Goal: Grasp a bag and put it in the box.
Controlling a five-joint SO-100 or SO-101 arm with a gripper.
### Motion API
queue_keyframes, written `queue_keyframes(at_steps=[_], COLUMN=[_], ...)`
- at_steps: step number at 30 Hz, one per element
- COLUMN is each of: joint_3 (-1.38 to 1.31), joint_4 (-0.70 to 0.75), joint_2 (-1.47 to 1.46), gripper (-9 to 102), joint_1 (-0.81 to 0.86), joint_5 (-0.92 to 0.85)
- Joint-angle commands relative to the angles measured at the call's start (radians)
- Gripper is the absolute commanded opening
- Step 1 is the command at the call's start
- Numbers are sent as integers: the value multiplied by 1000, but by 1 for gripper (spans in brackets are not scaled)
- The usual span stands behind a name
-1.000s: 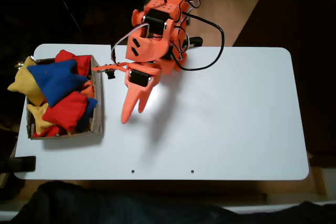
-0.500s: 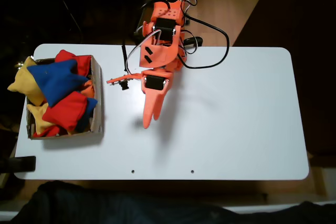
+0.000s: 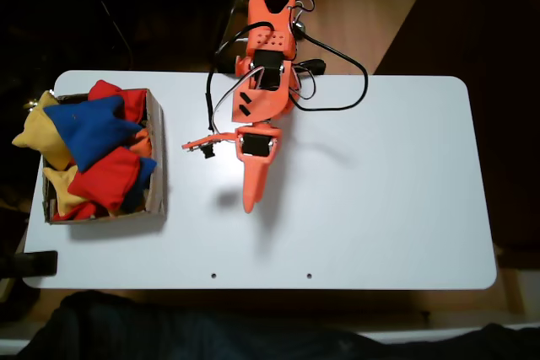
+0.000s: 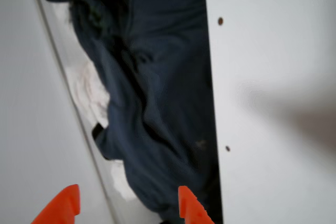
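Orange gripper (image 4: 126, 205) jaws apart, empty, hovering over bare white table (image 3: 380, 191). Blue bag (image 3: 89, 128) sits at nine o'clock from it, atop the heaped cardboard box (image 3: 157, 158); task looks done, so likely parking.

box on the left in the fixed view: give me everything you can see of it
The box is small, brown, cardboard by the look, rectangular with low walls and open on top. It sits flat on the white table near its left edge in the fixed view. It is overfilled: a blue bag lies on top of red bags and yellow bags, which spill over the left wall. The orange claw is well apart from it, to its right.
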Motion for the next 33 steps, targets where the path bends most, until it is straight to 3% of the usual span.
queue_keyframes(at_steps=[1,5,10,33], joint_3=[11,37,97,209], joint_4=[-29,-32,-31,299], joint_2=[28,37,69,325], gripper=[18,15,0,0], joint_1=[-11,-12,-9,-35], joint_5=[-15,-31,-84,31])
